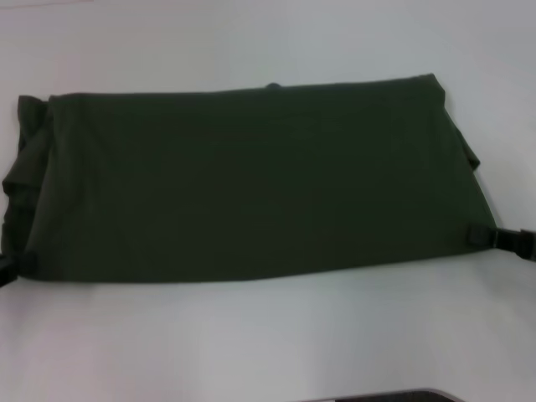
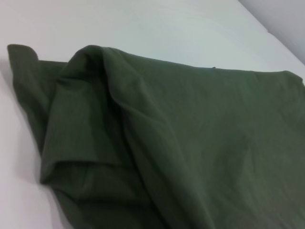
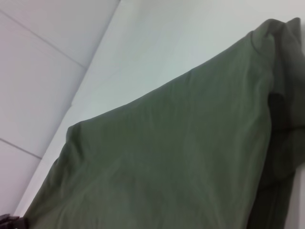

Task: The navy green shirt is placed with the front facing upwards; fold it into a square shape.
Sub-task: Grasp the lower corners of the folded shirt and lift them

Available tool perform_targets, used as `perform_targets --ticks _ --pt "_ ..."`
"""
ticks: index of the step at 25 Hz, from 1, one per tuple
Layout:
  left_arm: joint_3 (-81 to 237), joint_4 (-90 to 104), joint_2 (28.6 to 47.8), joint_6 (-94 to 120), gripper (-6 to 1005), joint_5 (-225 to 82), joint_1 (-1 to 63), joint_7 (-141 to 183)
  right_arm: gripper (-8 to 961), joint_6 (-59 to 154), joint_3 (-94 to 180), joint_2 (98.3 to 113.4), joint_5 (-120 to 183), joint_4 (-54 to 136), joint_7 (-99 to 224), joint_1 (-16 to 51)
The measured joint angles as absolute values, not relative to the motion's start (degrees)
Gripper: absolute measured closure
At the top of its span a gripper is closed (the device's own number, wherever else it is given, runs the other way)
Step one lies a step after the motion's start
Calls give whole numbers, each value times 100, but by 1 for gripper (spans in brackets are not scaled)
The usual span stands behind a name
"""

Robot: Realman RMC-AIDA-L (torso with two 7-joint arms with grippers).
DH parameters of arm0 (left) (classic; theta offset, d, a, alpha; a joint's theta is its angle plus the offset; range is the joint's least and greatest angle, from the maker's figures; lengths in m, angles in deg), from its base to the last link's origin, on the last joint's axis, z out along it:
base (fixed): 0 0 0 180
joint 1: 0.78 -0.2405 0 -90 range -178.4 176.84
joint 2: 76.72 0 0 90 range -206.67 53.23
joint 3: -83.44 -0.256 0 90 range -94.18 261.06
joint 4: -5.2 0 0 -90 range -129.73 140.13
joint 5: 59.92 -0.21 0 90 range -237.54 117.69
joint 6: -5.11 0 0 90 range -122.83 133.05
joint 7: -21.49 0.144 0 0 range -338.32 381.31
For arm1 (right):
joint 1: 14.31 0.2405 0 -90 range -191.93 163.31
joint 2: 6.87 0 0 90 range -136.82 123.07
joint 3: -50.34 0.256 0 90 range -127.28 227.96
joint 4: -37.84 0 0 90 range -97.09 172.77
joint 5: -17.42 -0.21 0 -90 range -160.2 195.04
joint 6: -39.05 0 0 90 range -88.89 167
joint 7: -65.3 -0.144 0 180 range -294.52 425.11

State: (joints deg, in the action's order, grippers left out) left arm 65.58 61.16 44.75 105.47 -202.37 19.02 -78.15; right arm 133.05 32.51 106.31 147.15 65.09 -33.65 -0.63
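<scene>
Nearest you in the head view is a dark curved edge (image 1: 377,395) at the bottom of the frame, and beyond it the pale tabletop (image 1: 251,335). On that tabletop the navy green shirt (image 1: 251,184) lies spread as a wide band, already folded once so that its plain side faces up; no lettering shows.

Your left gripper (image 1: 18,265) sits at the shirt's near left corner. Its jaws are closed on the cloth there, one dark finger lying over the fabric edge, so the whole shirt stretches away from those jaws toward the other arm. Just beyond these jaws the left sleeve (image 1: 25,159) is bunched and wrinkled along the shirt's left edge; the left wrist view shows it as a rumpled flap (image 2: 71,129) sticking out from under the smoother body.

Your right gripper (image 1: 486,237) is at the near right corner, and its jaws are likewise pinched on the cloth, with a dark finger on top of the fabric. From these jaws the shirt runs out flat toward the left gripper. The right sleeve (image 1: 469,142) folds under, just beyond these jaws along the right edge. In the right wrist view the cloth (image 3: 167,157) fills most of the frame, and a dark piece of the gripper (image 3: 10,221) shows at the corner, touching the fabric.

The shirt's near edge runs roughly straight between the two sets of jaws.
</scene>
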Motion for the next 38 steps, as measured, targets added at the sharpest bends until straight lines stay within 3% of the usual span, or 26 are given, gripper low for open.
perform_targets --ticks 16,38 --pt "6965 6235 4513 11420 959 -20240 1416 -7543 937 13749 3249 10606 14750 6500 -2715 -790" --pt "6961 6160 4572 11417 908 -20576 1328 -7405 930 13610 3506 10583 14901 6506 -2777 -893"
